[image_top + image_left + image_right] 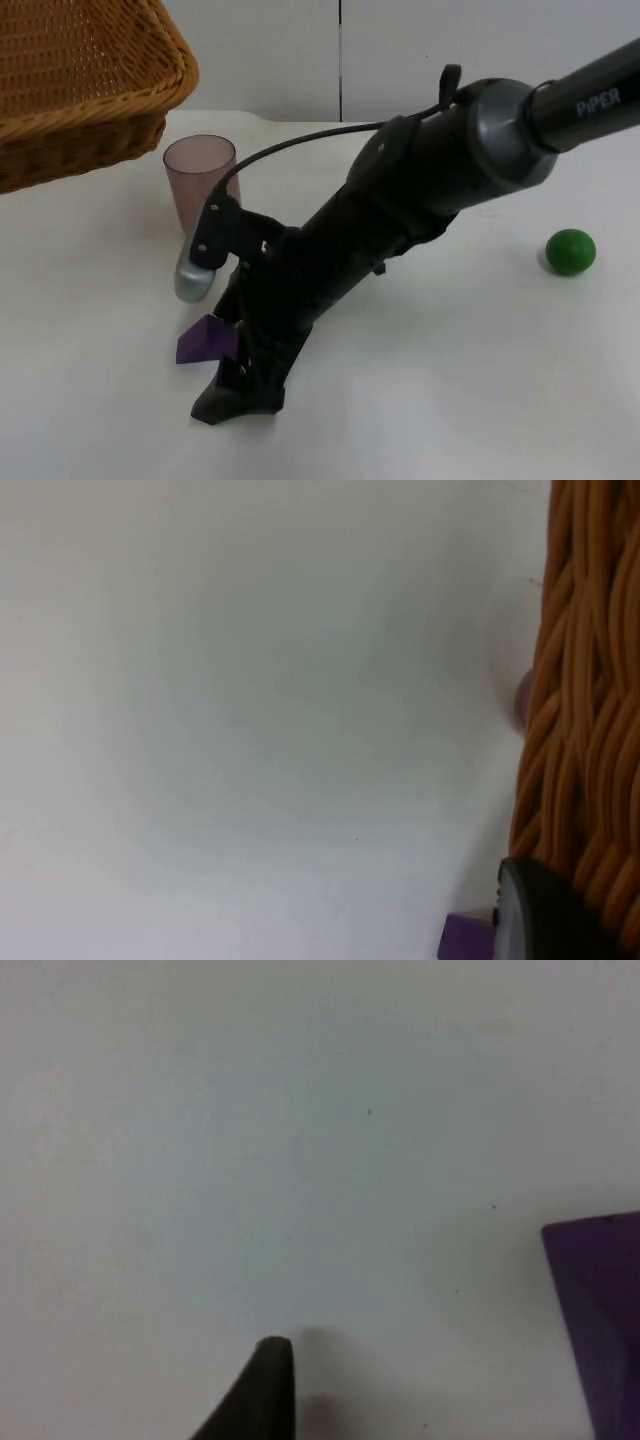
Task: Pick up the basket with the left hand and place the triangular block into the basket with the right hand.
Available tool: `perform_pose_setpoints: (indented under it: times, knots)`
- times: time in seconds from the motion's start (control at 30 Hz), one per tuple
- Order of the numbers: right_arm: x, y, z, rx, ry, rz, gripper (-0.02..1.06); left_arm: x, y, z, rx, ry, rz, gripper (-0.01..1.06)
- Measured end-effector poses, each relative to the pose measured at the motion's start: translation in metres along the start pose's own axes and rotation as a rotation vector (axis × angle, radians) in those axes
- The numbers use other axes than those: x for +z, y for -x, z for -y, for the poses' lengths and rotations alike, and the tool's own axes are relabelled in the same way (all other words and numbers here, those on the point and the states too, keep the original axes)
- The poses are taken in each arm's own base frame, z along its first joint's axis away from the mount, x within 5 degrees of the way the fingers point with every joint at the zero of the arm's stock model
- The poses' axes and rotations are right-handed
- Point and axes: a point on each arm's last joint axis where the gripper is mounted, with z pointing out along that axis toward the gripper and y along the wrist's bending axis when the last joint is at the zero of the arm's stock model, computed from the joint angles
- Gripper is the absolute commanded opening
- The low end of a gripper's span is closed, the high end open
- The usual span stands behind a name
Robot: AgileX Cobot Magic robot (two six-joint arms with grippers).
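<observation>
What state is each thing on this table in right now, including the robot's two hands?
basket: lifted off the table, held by the left hand.
purple triangular block: lying on the table, not yet gripped.
right hand: lowered to the table with its open fingers around the block.
cup: upright.
green ball: resting on the table, apart.

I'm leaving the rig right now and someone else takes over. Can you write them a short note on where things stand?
Left hand: holds the wicker basket lifted above the table's far left; its wrist view looks along the basket's woven wall.
Right hand: down at the table around the purple triangular block, which lies on the table between its open fingers, not yet lifted.
Also on the table: a pink cup and a green ball.
Done: basket picked up.
Left: grasp the block, carry it over and drop it into the basket.
</observation>
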Motion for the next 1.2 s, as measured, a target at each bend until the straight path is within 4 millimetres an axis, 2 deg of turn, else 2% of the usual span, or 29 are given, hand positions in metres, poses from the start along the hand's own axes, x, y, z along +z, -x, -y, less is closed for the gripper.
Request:
perform_pose_setpoints:
  times: [0.13, 0.17, 0.27, 0.3, 0.33, 0.43, 0.7, 0.87, 1.0, 1.03, 1.17, 1.2]
  knots:
    - [0.002, 0.002, -0.002, -0.005, -0.001, 0.003, 0.68, 0.000, 0.000, 0.000, 0.000, 0.000, 0.000, 0.00]
    - [0.004, 0.004, -0.003, -0.004, 0.000, 0.008, 0.68, 0.000, 0.000, 0.000, 0.000, 0.000, 0.000, 0.00]
    - [0.005, 0.004, -0.002, 0.009, -0.008, 0.016, 0.41, 0.000, 0.000, 0.000, 0.000, 0.000, 0.000, 0.00]
    - [0.005, 0.004, -0.002, 0.009, -0.008, 0.016, 0.27, 0.000, 0.000, 0.000, 0.000, 0.000, 0.000, 0.00]
    - [0.005, 0.004, -0.001, 0.011, -0.012, 0.017, 0.27, 0.000, 0.000, 0.000, 0.000, 0.000, 0.000, 0.00]
    - [0.005, 0.005, 0.000, 0.024, -0.026, 0.022, 0.01, 0.000, 0.000, 0.000, 0.000, 0.000, 0.000, 0.00]
    - [0.005, 0.006, 0.003, 0.098, -0.048, 0.031, 0.00, 0.000, 0.000, 0.000, 0.001, 0.003, 0.000, 0.00]
    - [-0.008, 0.013, 0.004, 0.128, -0.072, 0.000, 0.00, 0.000, 0.000, 0.000, 0.001, 0.003, 0.000, 0.00]
    - [-0.038, 0.020, 0.007, 0.155, -0.084, -0.086, 0.00, 0.000, 0.000, 0.000, 0.001, 0.003, 0.000, 0.00]
    - [-0.038, 0.020, 0.007, 0.155, -0.084, -0.086, 0.00, 0.000, 0.000, 0.000, 0.001, 0.003, 0.000, 0.00]
    - [-0.069, 0.012, 0.016, 0.232, -0.036, -0.132, 0.00, 0.000, 0.000, 0.000, 0.001, 0.003, 0.000, 0.00]
    - [-0.069, 0.012, 0.016, 0.232, -0.036, -0.132, 0.00, 0.000, 0.000, 0.000, 0.001, 0.003, 0.000, 0.00]
